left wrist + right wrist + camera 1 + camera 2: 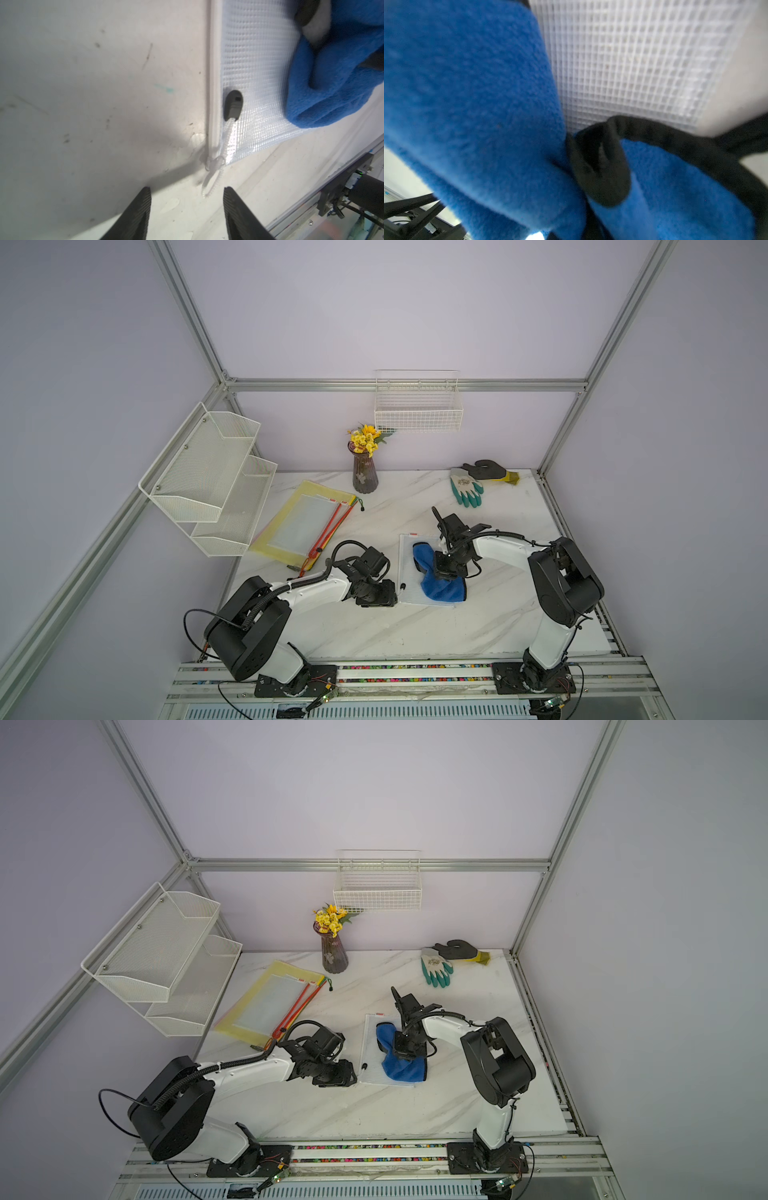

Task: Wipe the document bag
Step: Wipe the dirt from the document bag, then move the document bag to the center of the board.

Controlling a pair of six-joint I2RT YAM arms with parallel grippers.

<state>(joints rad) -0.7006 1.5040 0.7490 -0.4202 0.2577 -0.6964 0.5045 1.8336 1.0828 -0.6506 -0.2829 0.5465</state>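
Two hands of mine are down on the marble counter [374, 630], with clutter ringed behind them. Farthest left, a white mesh rack [208, 477] hangs on the side wall. Just beside it a stack of yellow zip bags [299, 526] lies flat, orange zippers toward the middle. A dark ribbed vase [365, 477] of yellow flowers stands at the back, near the stack's far corner. Up and to its right, a white wire basket [417, 410] hangs on the back rail. At the back right a green-and-white glove [466, 485] lies touching a black glove [485, 469]. All of these sit well apart from the work.

The white mesh document bag [406, 568] lies flat at mid-counter, between my arms. My left hand [187, 192] sits low just off its zipper edge, fingers [137, 212] parted and gripping nothing. The zipper's white cord [209, 182] trails into the gap between them, and its black pull tab [233, 104] rests on the bag. My right hand [448, 572] is clenched on the blue cloth [442, 589] and presses it onto the bag. I cannot see that hand's fingertips among the folds.
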